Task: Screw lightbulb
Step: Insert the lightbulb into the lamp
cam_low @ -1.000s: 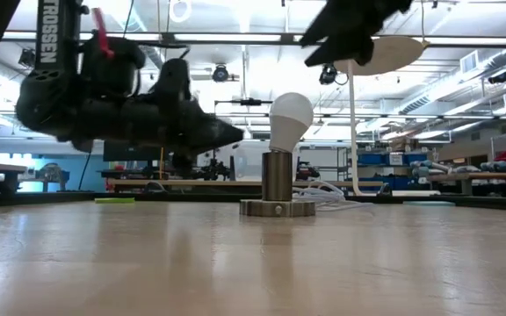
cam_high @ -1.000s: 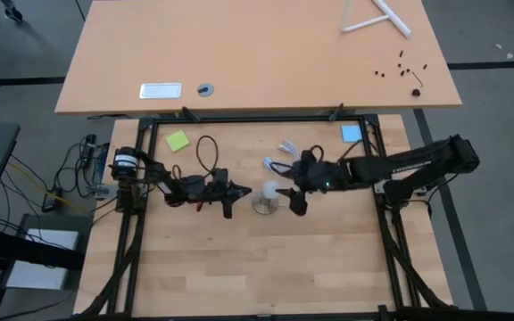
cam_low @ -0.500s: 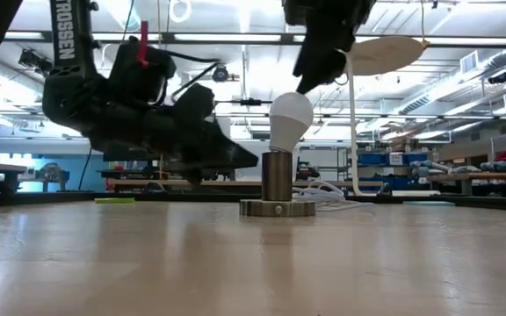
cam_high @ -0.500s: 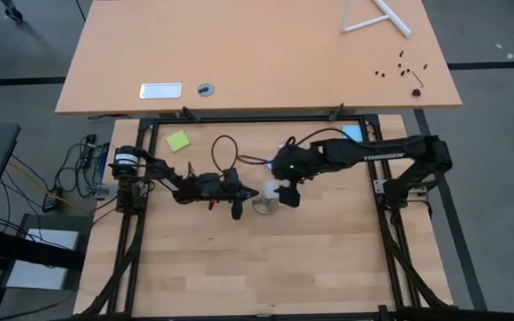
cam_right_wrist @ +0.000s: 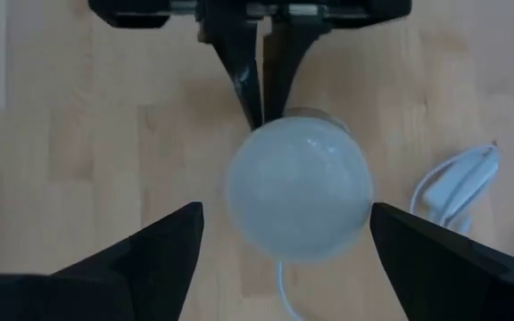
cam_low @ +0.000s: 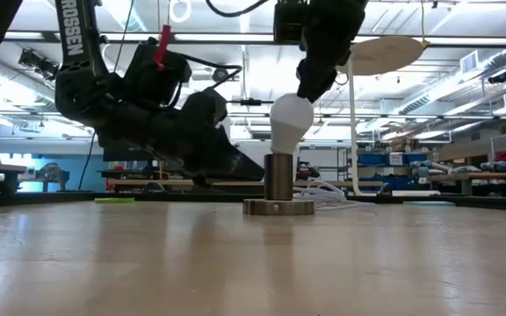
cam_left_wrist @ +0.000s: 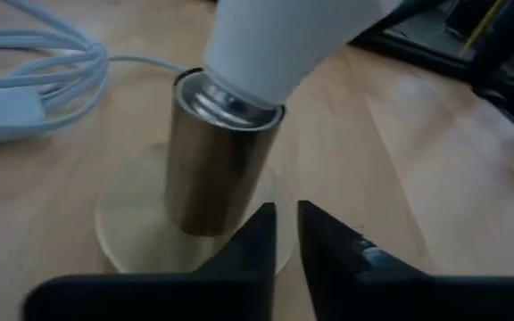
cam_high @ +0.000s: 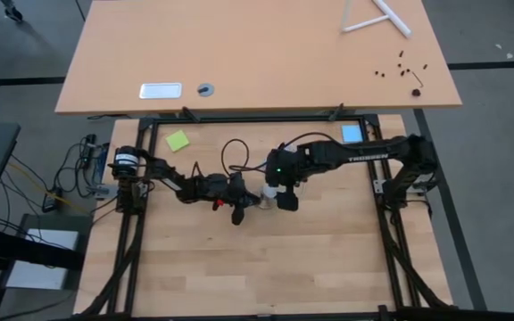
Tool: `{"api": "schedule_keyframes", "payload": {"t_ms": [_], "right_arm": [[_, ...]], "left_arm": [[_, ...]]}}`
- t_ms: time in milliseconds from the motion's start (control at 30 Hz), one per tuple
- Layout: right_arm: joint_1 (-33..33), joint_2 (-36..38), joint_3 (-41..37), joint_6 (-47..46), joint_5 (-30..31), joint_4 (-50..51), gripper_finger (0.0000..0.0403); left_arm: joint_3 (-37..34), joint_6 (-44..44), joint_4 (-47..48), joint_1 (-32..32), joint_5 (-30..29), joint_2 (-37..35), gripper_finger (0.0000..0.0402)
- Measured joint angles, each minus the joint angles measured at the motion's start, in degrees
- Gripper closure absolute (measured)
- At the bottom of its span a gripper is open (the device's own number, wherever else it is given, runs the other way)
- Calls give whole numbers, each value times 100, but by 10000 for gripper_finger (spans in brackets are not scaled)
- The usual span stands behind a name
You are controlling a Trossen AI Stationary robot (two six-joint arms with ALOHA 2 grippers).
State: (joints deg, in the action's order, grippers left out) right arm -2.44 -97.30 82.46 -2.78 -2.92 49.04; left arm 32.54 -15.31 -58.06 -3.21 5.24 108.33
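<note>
The white frosted lightbulb [cam_low: 291, 118] stands with its screw end in a metal cylinder socket [cam_low: 278, 178] on a round base [cam_low: 278, 207], leaning a little. My right gripper [cam_right_wrist: 286, 214] hangs open above it, pointing steeply down. Its fingers [cam_right_wrist: 154, 259] stand on either side of the bulb [cam_right_wrist: 297, 187], clear of it. My left gripper [cam_left_wrist: 286, 227] comes in low and nearly level from the table's left. Its fingertips are a narrow slit apart, right at the socket's wall [cam_left_wrist: 212, 192]. My left gripper has its fingertips [cam_left_wrist: 266, 223] right beside the middle of the socket's cylinder, coming level from the table's left. I cannot tell whether they touch the metal. Nothing lies between the fingers.
The socket's white cord [cam_left_wrist: 34, 62] lies coiled on the table behind it, toward the far edge. A green note [cam_high: 178, 140] and a blue note [cam_high: 352, 133] lie near the far corners. Bare wood stretches toward the near edge [cam_high: 266, 276].
My right gripper has swung toward the table's left, from beside the bulb to over it, and has tipped down. My left gripper has slid toward the table's right, up to the socket, with its wrist tipped and rolled.
</note>
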Motion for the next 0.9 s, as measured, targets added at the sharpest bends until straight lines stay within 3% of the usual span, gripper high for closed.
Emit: {"api": "schedule_keyframes", "payload": {"t_ms": [233, 467, 667, 900], "right_arm": [[2, -21, 0, 138, 2, -86, 78], [-2, -21, -2, 152, 4, -147, 80], [-2, -21, -4, 180, 11, -151, 85], [-2, -21, -4, 214, 15, -184, 85]], "left_arm": [[186, 266, 67, 53, -187, 0, 247], [425, 503, 789, 193, -1285, 0, 173], [432, 592, 778, 200, -1723, 0, 144], [498, 1091, 675, 200, -1500, 0, 137]]}}
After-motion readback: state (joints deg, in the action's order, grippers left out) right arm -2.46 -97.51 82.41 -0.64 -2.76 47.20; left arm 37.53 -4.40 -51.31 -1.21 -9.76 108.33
